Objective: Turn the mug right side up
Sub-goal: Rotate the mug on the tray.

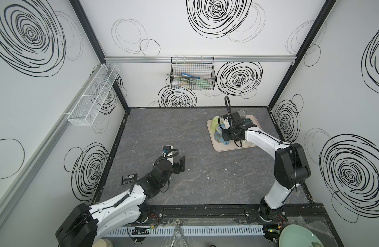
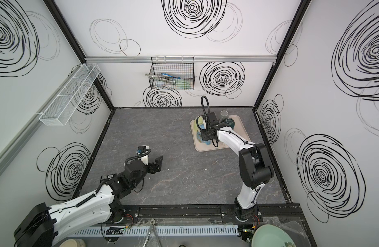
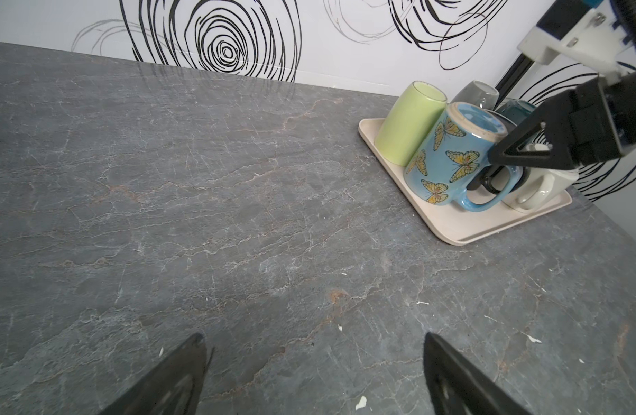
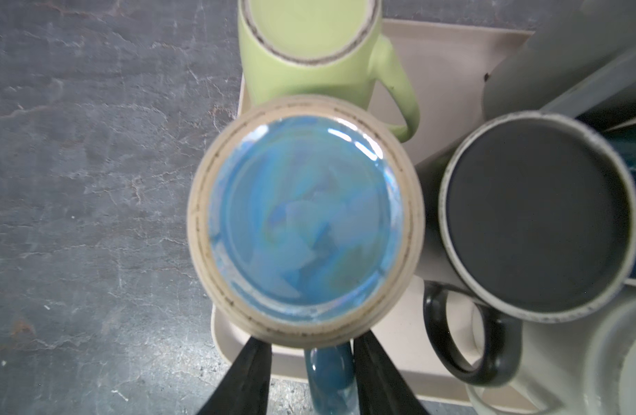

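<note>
In both top views the blue mug (image 1: 218,135) is largely hidden under the right arm's wrist. In the right wrist view its base is blurred and its handle (image 4: 330,373) is cut off by the picture's edge. The mug is seen upside down on the tray (image 3: 453,230), just beside a green mug (image 3: 409,122). The tips of the right gripper (image 4: 312,339) are set either side of the handle and are not yet closed on it: a gap is seen at one finger. The left gripper (image 3: 313,336) is spread wide over the table (image 1: 184,132), and nothing is held in it. The table is dark grey and veined like stone. The walls are white and covered with black swirls. A wire basket (image 1: 192,74) is hung on the back wall. Print on a black packet (image 1: 129,178) cannot be read.
</note>
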Controlling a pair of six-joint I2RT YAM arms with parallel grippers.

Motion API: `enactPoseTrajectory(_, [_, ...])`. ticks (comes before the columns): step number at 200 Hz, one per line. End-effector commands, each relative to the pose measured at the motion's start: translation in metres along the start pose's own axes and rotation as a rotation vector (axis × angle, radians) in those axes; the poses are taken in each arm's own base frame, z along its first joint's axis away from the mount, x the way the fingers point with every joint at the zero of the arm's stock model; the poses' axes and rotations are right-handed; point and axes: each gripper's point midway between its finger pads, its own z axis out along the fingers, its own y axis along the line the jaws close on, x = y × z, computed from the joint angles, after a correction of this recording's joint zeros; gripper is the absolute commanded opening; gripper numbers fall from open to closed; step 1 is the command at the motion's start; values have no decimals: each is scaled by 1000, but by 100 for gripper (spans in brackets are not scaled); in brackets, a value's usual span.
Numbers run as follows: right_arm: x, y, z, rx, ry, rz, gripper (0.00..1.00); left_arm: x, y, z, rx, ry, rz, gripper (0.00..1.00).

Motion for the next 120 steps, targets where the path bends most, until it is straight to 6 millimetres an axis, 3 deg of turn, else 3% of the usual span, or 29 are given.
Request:
enactPoseTrajectory(1, [13,3,0,13,54,-43,42,-12,-5,1,22,-41,-36,96])
enactPoseTrajectory(120, [13,2,0,51,90,-47,36,-7,-7,5,28,-8,-37,96])
